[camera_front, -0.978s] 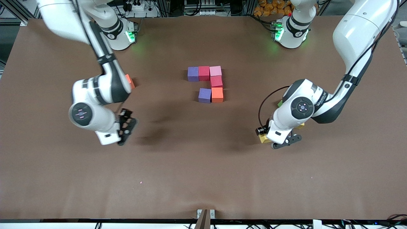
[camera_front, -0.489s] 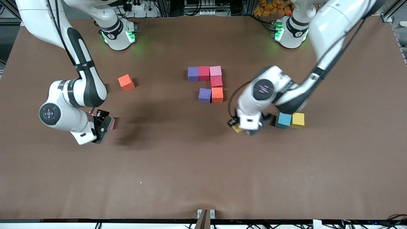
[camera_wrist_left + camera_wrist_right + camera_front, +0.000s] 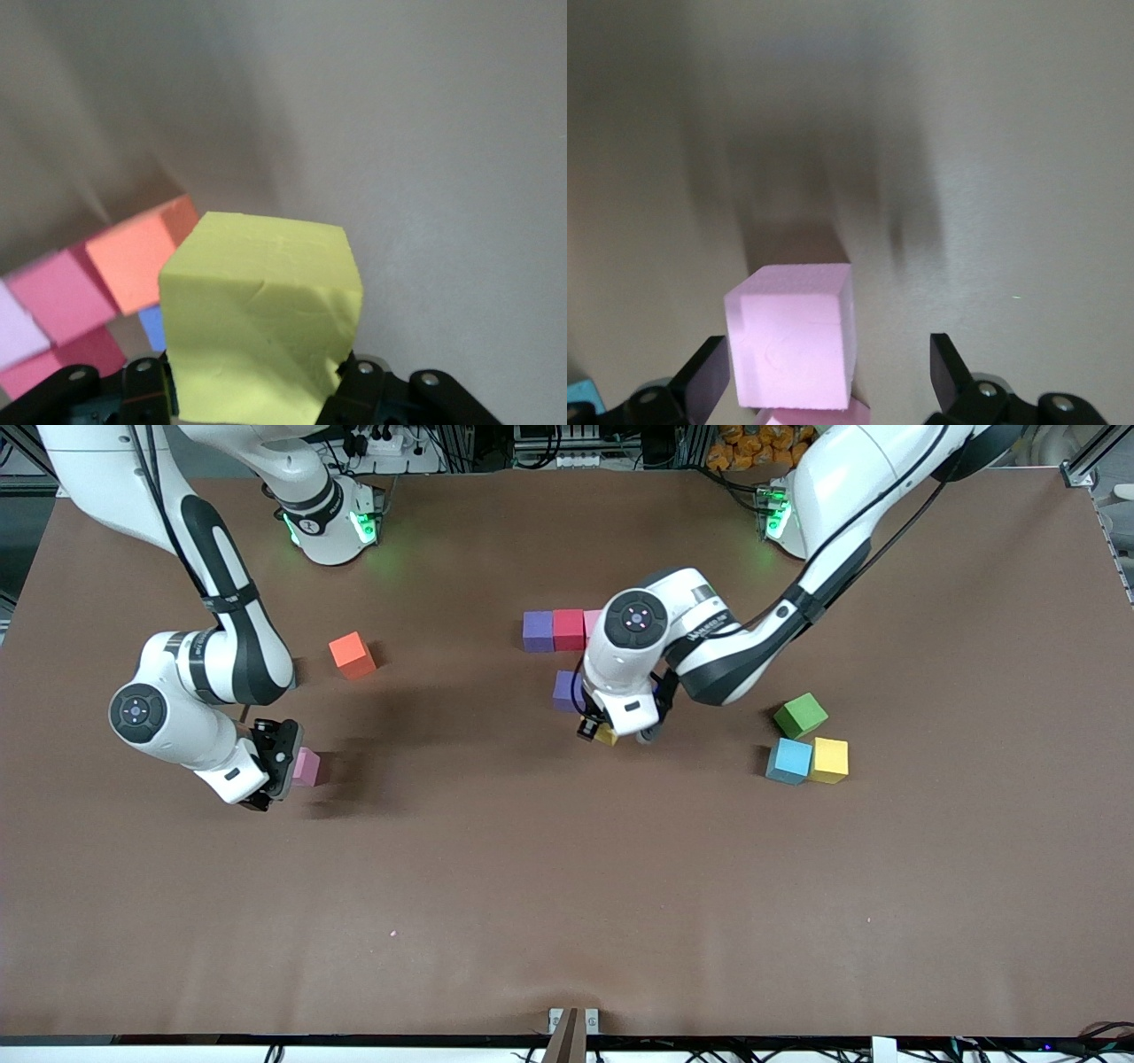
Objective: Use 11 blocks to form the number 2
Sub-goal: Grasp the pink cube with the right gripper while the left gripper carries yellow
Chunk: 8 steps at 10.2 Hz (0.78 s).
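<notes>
1. We see the left gripper (image 3: 611, 733) over the desk (image 3: 567, 886), jaws closed on a yellow block (image 3: 261, 310), just beside the unfinished number 2 (image 3: 554, 631).
2. The right gripper (image 3: 828, 376), jaws open, is above a pink block (image 3: 306, 766).
3. We judge that next the yellow block must go down beside the purple block (image 3: 564, 689).

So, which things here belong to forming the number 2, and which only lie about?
Job: started number 2; yellow cube in left hand; pink cube at open right hand; orange cube; light blue cube; second yellow cube.
Lying about: green cube.
</notes>
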Each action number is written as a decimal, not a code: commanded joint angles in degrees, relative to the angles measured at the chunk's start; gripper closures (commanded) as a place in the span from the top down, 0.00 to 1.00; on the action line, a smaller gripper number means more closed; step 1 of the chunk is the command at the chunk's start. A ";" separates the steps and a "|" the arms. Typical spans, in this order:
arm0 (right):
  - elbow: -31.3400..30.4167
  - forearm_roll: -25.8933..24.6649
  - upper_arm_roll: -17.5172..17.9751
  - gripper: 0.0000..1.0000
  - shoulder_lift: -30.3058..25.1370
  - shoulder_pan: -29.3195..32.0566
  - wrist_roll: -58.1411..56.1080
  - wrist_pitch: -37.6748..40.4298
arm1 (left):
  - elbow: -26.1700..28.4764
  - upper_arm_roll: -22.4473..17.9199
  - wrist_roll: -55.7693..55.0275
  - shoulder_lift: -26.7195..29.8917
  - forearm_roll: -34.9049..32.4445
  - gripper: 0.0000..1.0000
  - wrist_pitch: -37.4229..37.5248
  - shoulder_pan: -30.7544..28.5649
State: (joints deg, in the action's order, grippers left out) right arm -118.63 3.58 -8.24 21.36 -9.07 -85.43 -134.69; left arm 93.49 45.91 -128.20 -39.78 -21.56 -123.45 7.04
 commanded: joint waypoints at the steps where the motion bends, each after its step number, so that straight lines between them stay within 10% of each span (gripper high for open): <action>1: -3.88 -0.77 0.86 1.00 -1.23 0.99 -2.98 -1.80 | -1.47 -0.82 -11.05 -0.74 2.14 0.34 -3.87 3.49; 8: -7.85 -0.77 1.04 1.00 1.23 2.31 -5.36 -8.48 | -1.38 -10.40 -34.56 -4.07 1.96 0.32 -18.03 17.47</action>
State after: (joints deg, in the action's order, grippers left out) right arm -126.06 3.46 -8.08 22.37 -8.24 -89.51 -142.19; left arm 93.15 37.33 -157.09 -42.32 -20.20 -139.17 22.45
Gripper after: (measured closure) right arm 0.000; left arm 0.410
